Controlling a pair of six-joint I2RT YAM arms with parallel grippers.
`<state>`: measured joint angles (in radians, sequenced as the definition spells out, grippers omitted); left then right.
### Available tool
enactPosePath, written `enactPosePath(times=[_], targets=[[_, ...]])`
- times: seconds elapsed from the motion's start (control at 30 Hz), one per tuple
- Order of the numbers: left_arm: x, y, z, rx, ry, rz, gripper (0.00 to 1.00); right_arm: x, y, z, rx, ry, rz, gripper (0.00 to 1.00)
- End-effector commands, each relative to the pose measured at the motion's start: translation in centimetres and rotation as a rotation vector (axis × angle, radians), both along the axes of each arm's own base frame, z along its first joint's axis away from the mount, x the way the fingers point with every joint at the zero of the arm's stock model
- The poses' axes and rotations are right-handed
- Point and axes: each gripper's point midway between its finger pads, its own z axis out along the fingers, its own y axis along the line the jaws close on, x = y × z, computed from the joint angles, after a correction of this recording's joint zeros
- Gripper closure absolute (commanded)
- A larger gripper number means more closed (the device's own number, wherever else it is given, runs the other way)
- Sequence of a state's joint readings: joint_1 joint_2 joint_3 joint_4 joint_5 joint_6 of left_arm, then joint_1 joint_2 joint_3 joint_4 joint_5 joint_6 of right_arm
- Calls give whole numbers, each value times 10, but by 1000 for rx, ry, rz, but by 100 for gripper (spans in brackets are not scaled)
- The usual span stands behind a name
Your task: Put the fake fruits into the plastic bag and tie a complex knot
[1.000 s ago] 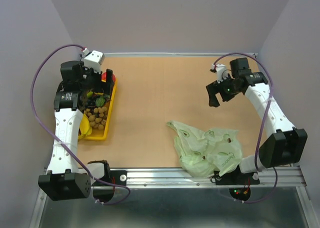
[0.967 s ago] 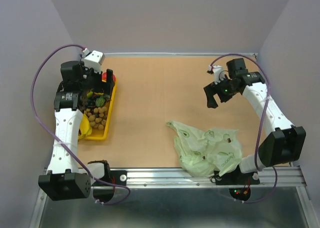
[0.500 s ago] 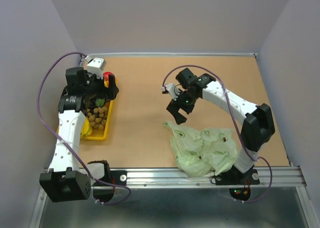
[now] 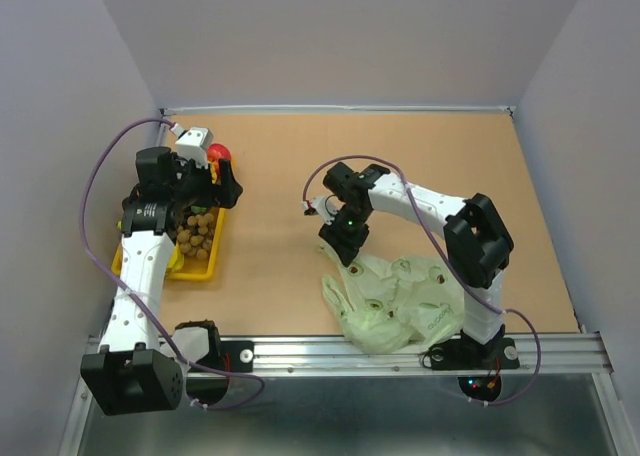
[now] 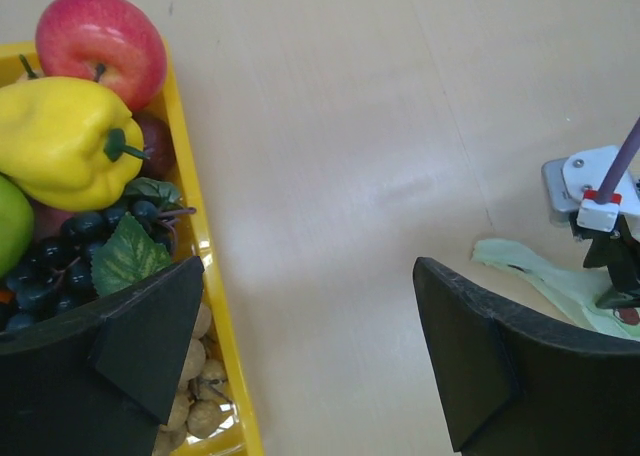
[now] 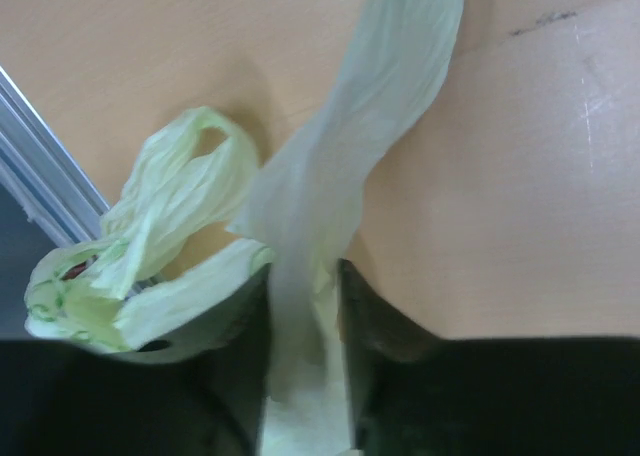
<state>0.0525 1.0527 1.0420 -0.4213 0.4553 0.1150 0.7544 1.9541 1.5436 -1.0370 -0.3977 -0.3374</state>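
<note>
So here's what we're seeing. The left end effector point(image 5: 310, 376) hangs over the right edge of the yellow tray point(image 5: 212, 296), spread wide with nothing between its fingers point(image 5: 140, 346), just bare desk point(image 4: 400, 156) showing through the gap. All the fruit is in the tray. The red apple point(image 5: 100, 41) is at the far end, with a lumpy yellow fruit point(image 5: 65, 136) touching it. A sliver of green apple point(image 5: 8, 221) shows at the left edge of the wrist view. The dark grapes point(image 5: 50, 271) with their leaf sit just below the yellow one, and the tan balls point(image 5: 195, 401) are nearest, partly hidden behind the finger.

The right end effector point(image 6: 305, 286) is down at the far-left corner of the plastic bag point(image 4: 405, 301) and still closing around a twisted strip of the bag's handle point(image 6: 340, 156). That strip runs up out of the jaws and across the desk. A second handle loop point(image 6: 170, 211) lies crumpled just beside it on the left.

The bag itself lies flat and crinkled at the near edge of the desk on the right side, well apart from the tray. We can't tell if anything's inside it.
</note>
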Motion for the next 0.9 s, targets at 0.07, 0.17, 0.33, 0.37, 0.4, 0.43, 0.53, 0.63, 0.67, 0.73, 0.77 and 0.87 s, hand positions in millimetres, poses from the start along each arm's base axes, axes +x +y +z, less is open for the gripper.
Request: enactPosePath(times=[0.07,0.17,0.33,0.37,0.4,0.43,0.53,0.63,0.67,0.73,0.77,0.87], targets=[[-11,-29,19,-108,-88,-138,9,28,39,63,201,-147,-9,99],[-18,-43,31,-153,-142,-218,11,48,50,122,348,-344,-5,100],[-25,-56,55,-187,-265,-299,10,74,37,201,447,-642,-10,99],[-27,-58,60,-197,-285,-315,7,75,34,208,461,-681,-6,100],[-25,-59,68,-197,-320,-327,7,81,35,224,502,-751,-8,100],[-25,-61,72,-205,-332,-334,7,74,28,241,539,-804,-1,100],[-22,-70,83,-222,-362,-405,5,60,22,274,641,-910,38,100],[-10,-77,90,-211,-370,-417,2,48,14,276,665,-947,87,99],[-6,-78,90,-204,-370,-419,1,47,12,272,660,-955,96,100],[1,-85,95,-183,-381,-436,1,48,8,272,660,-1000,105,100],[10,-87,88,-172,-362,-433,1,45,4,264,647,-1000,105,100],[14,-108,87,-191,-339,-509,1,52,-1,260,624,-1030,60,100]])
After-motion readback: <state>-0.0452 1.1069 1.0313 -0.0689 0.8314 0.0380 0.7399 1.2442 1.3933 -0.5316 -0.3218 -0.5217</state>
